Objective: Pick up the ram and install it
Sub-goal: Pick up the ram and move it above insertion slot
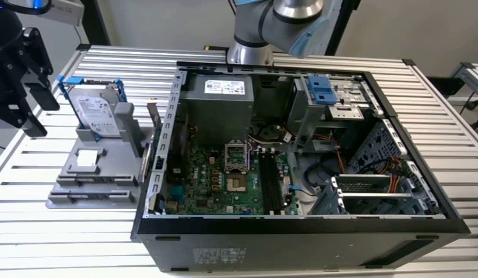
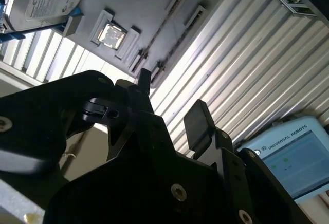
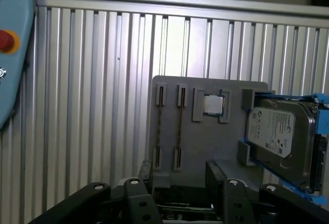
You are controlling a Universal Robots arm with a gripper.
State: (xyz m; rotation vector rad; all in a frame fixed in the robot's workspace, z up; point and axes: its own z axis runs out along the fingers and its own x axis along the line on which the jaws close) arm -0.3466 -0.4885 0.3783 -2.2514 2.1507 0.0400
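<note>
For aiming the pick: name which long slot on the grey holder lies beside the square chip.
The slot between the square chip and the other slot; that other one runs along the holder's edge, farthest from the hard drive.

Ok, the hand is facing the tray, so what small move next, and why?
Probably ease the hand toward the ram, centring it across that stick. The hand is open and empty, short of the gray tray, where the ram stands edge-up in its slot, untouched.
</note>
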